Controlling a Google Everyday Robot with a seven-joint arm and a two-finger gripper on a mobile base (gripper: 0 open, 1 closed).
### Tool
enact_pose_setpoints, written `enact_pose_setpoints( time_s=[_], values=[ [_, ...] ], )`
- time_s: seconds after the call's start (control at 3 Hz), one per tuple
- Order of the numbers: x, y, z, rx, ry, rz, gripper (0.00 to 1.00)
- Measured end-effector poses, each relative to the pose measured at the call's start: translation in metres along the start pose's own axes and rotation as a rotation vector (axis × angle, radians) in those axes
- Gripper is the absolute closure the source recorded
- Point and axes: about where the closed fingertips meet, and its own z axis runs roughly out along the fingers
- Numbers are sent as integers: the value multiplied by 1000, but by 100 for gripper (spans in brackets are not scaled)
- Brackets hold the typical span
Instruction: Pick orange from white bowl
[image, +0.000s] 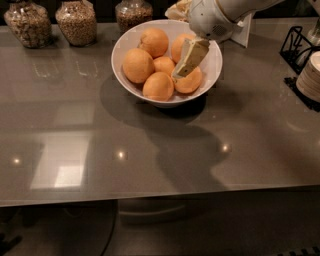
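Tool (186, 64), open and empty, over white bowl (120, 50) by counter's (150, 150) far edge: centre on nearest orange (193, 83), close gently.

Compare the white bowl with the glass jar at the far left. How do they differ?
The white bowl is wide and opaque; the glass jar is narrower and see-through. The white bowl holds oranges; the glass jar holds small brownish pieces. The gripper hangs over the white bowl's right half, close to the oranges, far from the glass jar. Both stand on the grey table.
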Motion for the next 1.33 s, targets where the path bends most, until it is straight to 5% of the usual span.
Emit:
enact_pose_setpoints(
  time_s=[0.33, 1.33],
  values=[
    [-10, -12, 18, -4, -14, -41, 28],
    [-32, -16, 71, -80, -44, -102, 31]
  ],
)
